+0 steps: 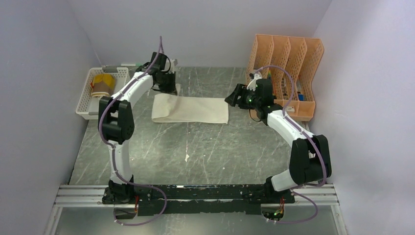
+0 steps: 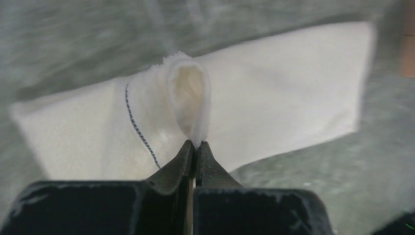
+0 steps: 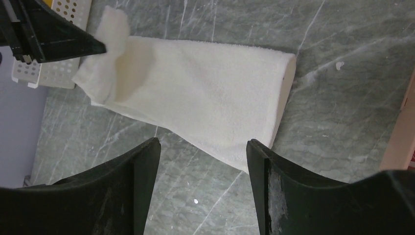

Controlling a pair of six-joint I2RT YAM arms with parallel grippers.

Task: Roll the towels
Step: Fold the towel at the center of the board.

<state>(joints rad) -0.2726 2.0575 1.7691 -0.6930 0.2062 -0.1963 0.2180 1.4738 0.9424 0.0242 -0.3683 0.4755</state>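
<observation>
left gripper (image 2: 196,144) pinches the cream towel (image 1: 195,110) lying lengthwise left-right; right gripper (image 3: 203,144) gapes empty.

Left end effector (image 2: 195,145) pinched closed, arm extended; right end effector (image 3: 203,143) jaws wide apart.

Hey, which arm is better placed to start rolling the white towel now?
Left. The left gripper is shut on a raised fold at the cream towel's end; the right gripper is open by the opposite end, holding nothing.
</observation>
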